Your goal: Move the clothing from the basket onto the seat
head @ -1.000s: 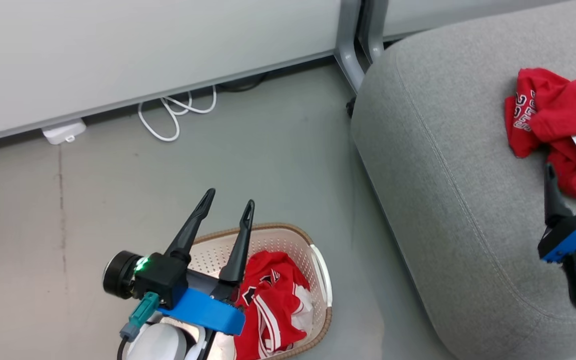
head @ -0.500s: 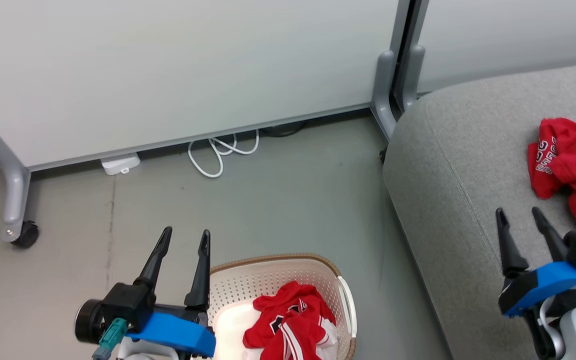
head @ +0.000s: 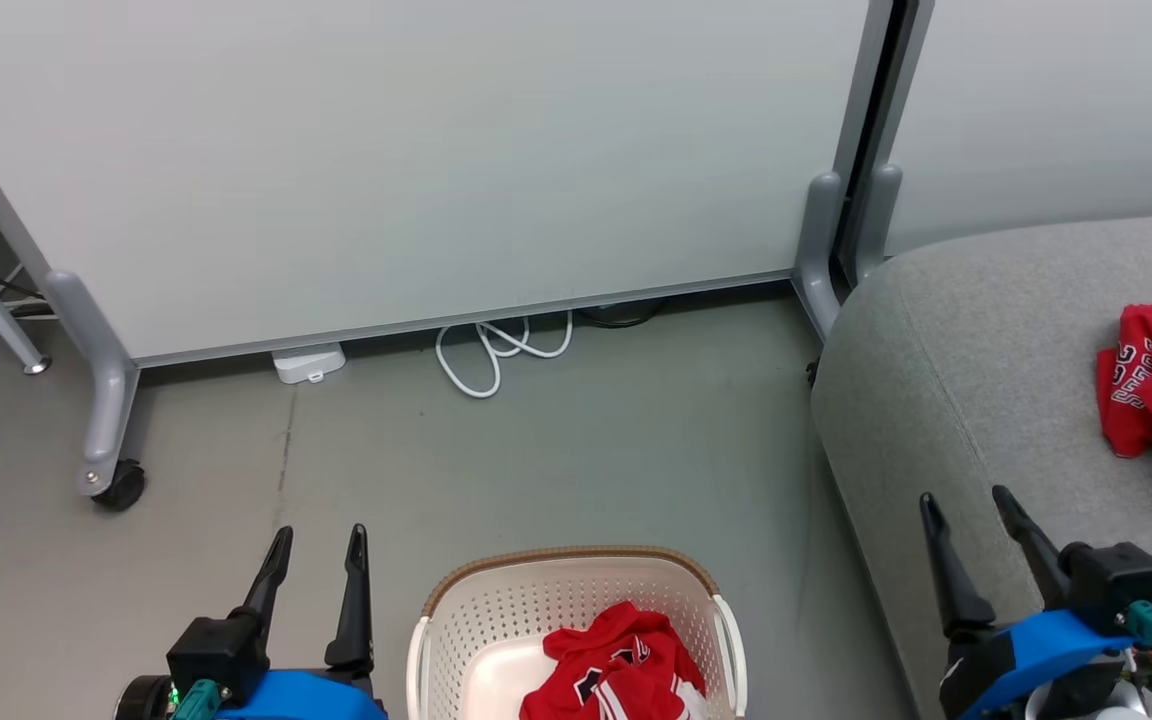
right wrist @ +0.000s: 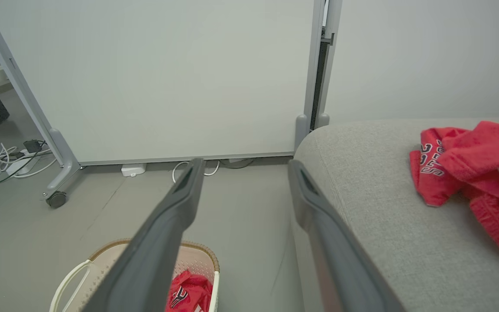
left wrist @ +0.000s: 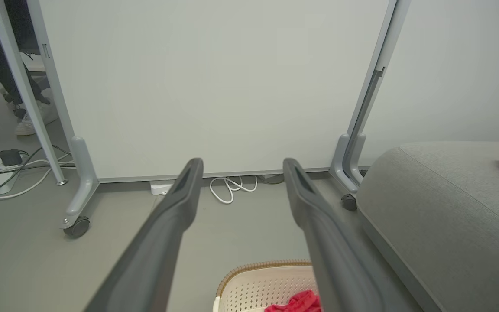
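The left end effector (head: 319,535) and right end effector (head: 964,498) are spread and empty. One red garment (head: 1151,375) lies on the seat (head: 936,400) at 3 o'clock. The red jersey (head: 616,670) lies in the basket (head: 566,553) at 6 o'clock. Next, I think, an arm must descend and pinch it.

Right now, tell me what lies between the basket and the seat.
A bare strip of grey floor separates the basket from the seat. The head view shows it plainly.
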